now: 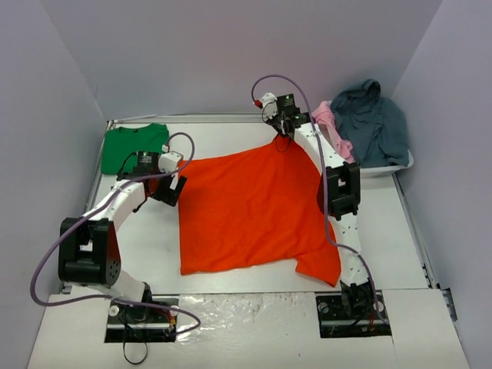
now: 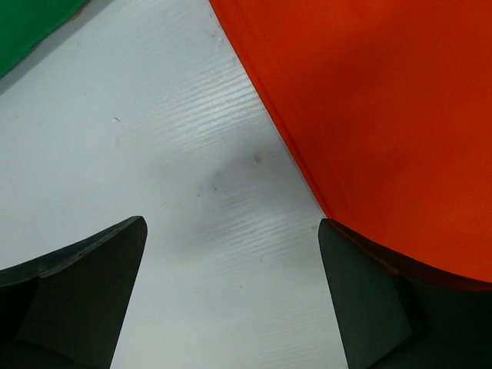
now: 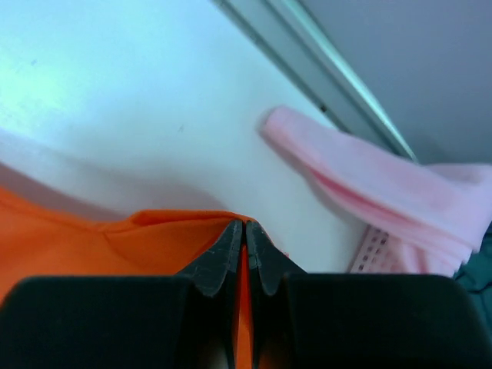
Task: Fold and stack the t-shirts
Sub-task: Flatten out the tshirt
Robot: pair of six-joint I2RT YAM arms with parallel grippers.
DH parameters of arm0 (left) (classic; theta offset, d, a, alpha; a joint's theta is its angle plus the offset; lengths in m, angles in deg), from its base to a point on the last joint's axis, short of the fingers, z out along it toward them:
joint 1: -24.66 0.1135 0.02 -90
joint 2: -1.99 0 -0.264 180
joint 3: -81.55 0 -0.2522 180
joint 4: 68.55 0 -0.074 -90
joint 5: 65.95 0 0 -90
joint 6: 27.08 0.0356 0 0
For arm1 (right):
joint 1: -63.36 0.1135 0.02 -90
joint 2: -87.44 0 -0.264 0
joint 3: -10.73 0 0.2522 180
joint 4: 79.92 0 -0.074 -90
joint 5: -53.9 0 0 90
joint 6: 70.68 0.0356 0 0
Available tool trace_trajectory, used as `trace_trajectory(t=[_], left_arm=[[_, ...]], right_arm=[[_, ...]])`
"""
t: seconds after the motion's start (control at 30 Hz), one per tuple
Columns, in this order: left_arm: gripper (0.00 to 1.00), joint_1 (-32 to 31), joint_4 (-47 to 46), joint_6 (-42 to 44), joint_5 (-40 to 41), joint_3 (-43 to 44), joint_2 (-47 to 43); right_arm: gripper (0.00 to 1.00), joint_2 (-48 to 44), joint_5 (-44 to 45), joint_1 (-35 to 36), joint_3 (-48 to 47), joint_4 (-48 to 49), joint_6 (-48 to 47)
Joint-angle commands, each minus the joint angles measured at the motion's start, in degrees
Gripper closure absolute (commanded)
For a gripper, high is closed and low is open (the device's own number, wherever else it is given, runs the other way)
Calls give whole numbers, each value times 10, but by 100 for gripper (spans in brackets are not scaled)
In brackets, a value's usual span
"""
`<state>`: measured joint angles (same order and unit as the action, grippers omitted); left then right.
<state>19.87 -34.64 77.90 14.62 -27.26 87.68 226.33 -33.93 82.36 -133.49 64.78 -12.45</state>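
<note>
Two shirts on surface (image 1: 231, 284): orange (image 1: 254, 207) spread flat mid-surface, green (image 1: 134, 146) apparently folded, far-left corner.
Far edge of orange pinched by right tool (image 3: 244, 231), pressed together.
Beside orange's left edge: left tool (image 2: 232, 231), spread, empty.
Pinch left edge too; lift level, keep cloth taut.

Plain bright orange t-shirt (image 1: 254, 211), no print, one even colour across the cloth. Solid green t-shirt (image 1: 134, 146), also unprinted. The tabletop (image 1: 154, 246) is white, with fine, faint ribbed lines in the left wrist view. Pale pink garment (image 1: 327, 119) and dull blue-grey garment (image 1: 377, 123), both plain, with a white bin (image 1: 384, 164). Walls (image 1: 231, 54) are pale lavender-grey. The left arm (image 1: 123, 201) and right arm (image 1: 347, 246) are white with black joint blocks. The left hand (image 2: 232, 254) and right hand (image 3: 244, 231) are matt black. Cables (image 1: 46, 261) are lilac.
</note>
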Motion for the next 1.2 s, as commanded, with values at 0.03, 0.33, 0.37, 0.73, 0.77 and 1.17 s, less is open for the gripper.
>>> trace_trajectory(t=[0.03,0.33,0.37,0.73,0.77,1.17], left_arm=[[6,3,22,12,12,25,35],[6,3,38,21,14,28,35],[6,2,40,21,12,29,26],[6,-4,42,46,-8,24,-84],[6,-7,43,53,-2,24,-90],[6,-139,139,163,-13,-52,-213]], right_arm=[[95,80,40,16,-21,115,-65],[62,82,107,45,36,153,-63],[62,49,108,45,77,153,-61],[59,-227,161,44,351,156,-8],[59,-255,170,44,359,157,-4],[57,-445,83,33,501,1,34]])
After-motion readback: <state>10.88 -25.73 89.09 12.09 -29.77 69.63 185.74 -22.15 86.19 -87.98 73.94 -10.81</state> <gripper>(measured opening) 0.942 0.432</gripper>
